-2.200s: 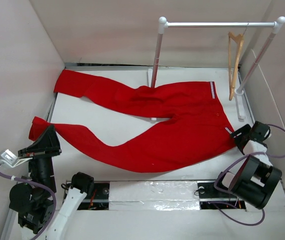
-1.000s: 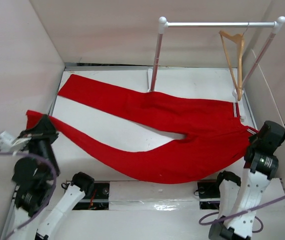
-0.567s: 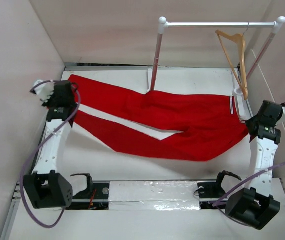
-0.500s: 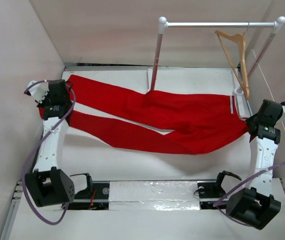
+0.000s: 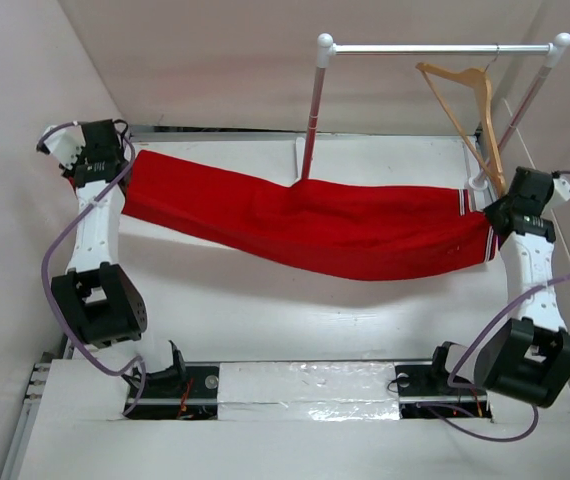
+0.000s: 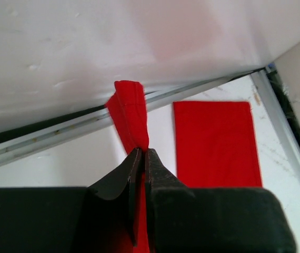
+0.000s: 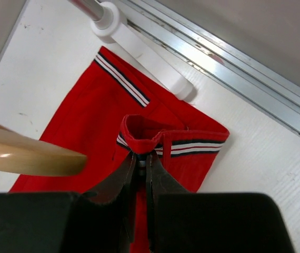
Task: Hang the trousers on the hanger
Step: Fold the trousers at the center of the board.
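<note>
The red trousers (image 5: 315, 225) hang as one long doubled band, stretched across the table between my two grippers. My left gripper (image 5: 115, 168) is at the back left corner, shut on a leg cuff (image 6: 131, 110); its tips (image 6: 141, 154) pinch the fabric. Another red leg end (image 6: 216, 142) lies flat below it. My right gripper (image 5: 493, 213) is at the right, shut on the striped waistband (image 7: 155, 136), with the tips (image 7: 142, 157) closed on it. The wooden hanger (image 5: 463, 100) hangs on the rail just above and behind the right gripper; one of its arms (image 7: 29, 155) shows beside that gripper.
The white-and-silver clothes rail (image 5: 435, 47) stands at the back, its left post (image 5: 311, 115) just behind the trousers and its right foot (image 7: 139, 47) close to my right gripper. Walls close in on the left, back and right.
Both grippers moved toward the back; the right lifted, the left came down. The left carried its leg end to the back left corner, so the two legs now lie doubled and taut. The hanger has swung on the rail.
</note>
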Available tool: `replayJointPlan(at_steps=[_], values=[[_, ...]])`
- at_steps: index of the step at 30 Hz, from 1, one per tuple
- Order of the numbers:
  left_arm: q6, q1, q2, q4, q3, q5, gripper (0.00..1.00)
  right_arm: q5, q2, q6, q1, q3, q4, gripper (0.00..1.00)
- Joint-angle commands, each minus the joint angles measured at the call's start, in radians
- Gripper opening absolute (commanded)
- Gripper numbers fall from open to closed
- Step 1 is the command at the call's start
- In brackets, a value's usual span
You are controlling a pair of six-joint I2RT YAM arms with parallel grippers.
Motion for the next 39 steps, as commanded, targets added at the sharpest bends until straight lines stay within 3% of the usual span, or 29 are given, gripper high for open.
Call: replayJointPlan(at_steps=[1, 18, 27, 32, 34, 37, 38, 39], values=[[0.039, 0.008, 0.058, 0.056, 0.131, -0.05, 0.0, 0.086, 0.056, 0.026, 0.028, 0.107, 0.147, 0.0], [0.153, 0.008, 0.468, 0.033, 0.518, -0.103, 0.0, 0.196, 0.346, -0.015, 0.086, 0.297, 0.216, 0.0], [0.288, -0.058, 0.692, 0.098, 0.757, -0.182, 0.0, 0.245, 0.539, -0.055, 0.095, 0.4, 0.222, 0.0], [0.357, -0.087, 0.789, 0.192, 0.813, -0.207, 0.0, 0.244, 0.607, -0.065, 0.105, 0.451, 0.251, 0.01], [0.378, -0.087, 0.812, 0.218, 0.813, -0.201, 0.04, 0.219, 0.633, -0.059, 0.105, 0.466, 0.244, 0.05], [0.391, -0.087, 0.832, 0.227, 0.804, -0.18, 0.25, 0.176, 0.653, -0.055, 0.114, 0.49, 0.265, 0.32], [0.392, -0.087, 0.83, 0.235, 0.794, -0.146, 0.46, 0.176, 0.654, -0.046, 0.129, 0.497, 0.254, 0.5], [0.392, -0.078, 0.832, 0.224, 0.791, -0.109, 0.5, 0.175, 0.65, -0.051, 0.129, 0.495, 0.259, 0.59]])
